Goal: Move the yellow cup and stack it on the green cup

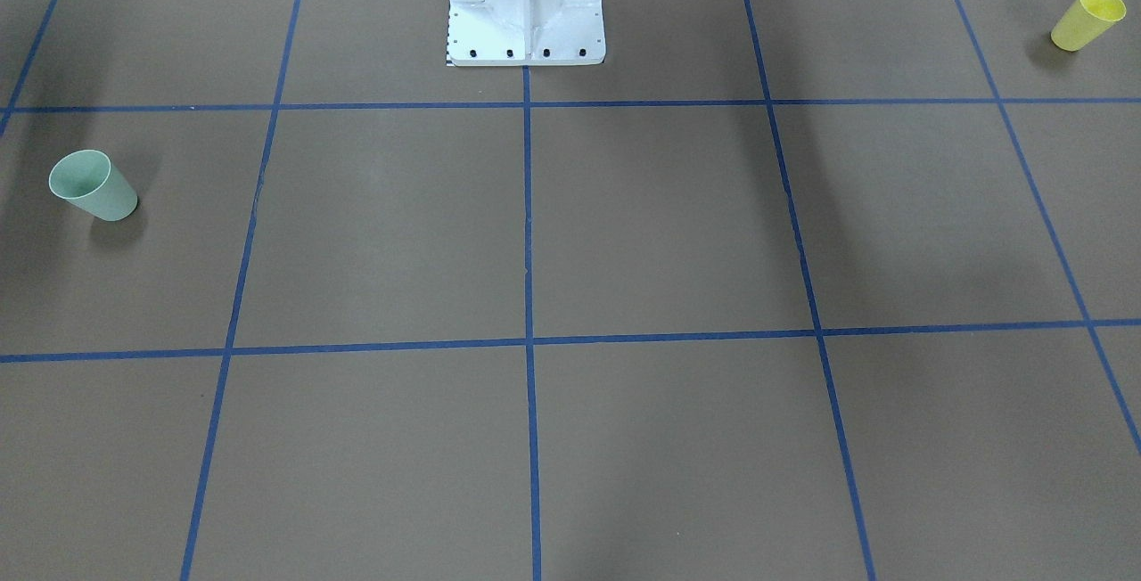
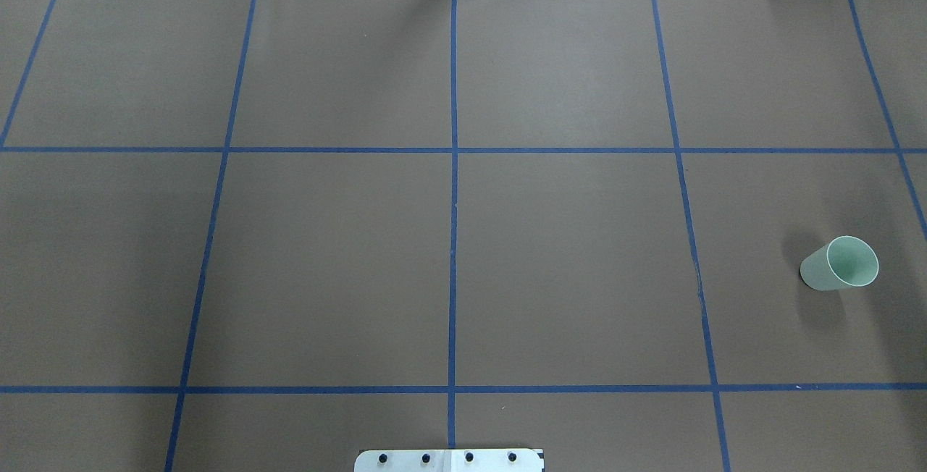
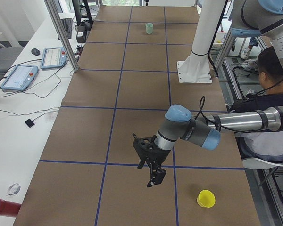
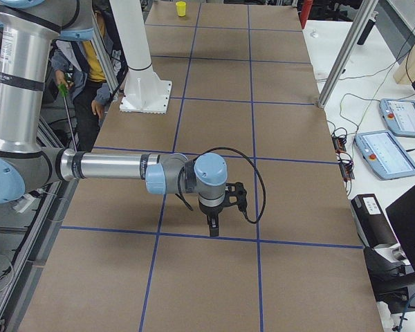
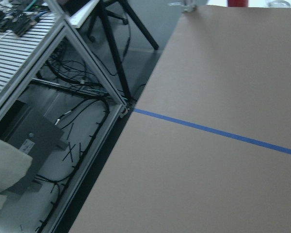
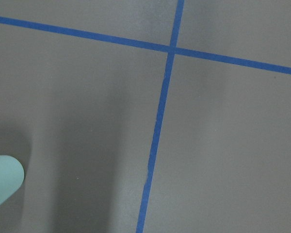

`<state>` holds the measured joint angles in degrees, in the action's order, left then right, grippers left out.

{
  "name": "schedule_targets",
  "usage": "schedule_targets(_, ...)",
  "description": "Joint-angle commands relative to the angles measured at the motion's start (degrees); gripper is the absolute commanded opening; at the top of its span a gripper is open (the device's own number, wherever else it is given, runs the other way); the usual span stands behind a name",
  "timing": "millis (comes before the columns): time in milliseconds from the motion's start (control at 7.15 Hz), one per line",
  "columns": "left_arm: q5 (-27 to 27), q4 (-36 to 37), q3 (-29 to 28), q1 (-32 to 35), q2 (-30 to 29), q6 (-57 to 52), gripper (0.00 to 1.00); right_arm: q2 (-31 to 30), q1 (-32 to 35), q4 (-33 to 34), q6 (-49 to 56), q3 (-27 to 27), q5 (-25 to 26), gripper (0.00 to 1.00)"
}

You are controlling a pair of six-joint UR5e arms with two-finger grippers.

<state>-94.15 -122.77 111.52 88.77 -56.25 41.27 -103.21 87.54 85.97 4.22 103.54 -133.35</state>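
Note:
The yellow cup (image 1: 1087, 20) stands mouth up near the table's end on my left side, also seen as the yellow cup (image 3: 205, 198) and far off as the yellow cup (image 4: 181, 8). At the opposite end stands the green cup (image 1: 92, 186), (image 2: 840, 263), (image 3: 149, 28), mouth up; its edge shows in the right wrist view (image 6: 2, 180). My left gripper (image 3: 154, 181) hangs above the table a short way from the yellow cup, apart from it. My right gripper (image 4: 214, 230) hovers over a blue tape line. Both are open.
The white robot pedestal (image 1: 526, 20) stands at mid-table on the robot's side. Blue tape lines (image 2: 453, 240) grid the brown table. A person (image 3: 269, 70) sits beside the base. Pendants (image 3: 19, 75) and cables lie on the side bench, with a metal post (image 3: 61, 33) nearby.

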Motion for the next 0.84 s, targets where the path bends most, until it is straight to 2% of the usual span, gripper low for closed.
schedule_targets(0,9.8,0.0,-0.1,-0.1,4.5,5.1,1.00,-0.6,0.0,0.1,0.0,0.0,-0.1,1.00)
schedule_targets(280,16.6,5.3,0.0,-0.3,5.5,10.4,1.00,-0.8,0.0,0.1,0.0,0.0,0.0,1.00)
schedule_targets(559,20.4,9.9,0.0,-0.4,4.7,13.1,1.00,-1.6,0.0,0.1,0.0,0.0,-0.1,1.00)
schedule_targets(699,22.0,17.6,0.0,-1.7,1.0,17.2,1.00,-1.7,0.0,0.1,0.0,0.0,-0.1,1.00)
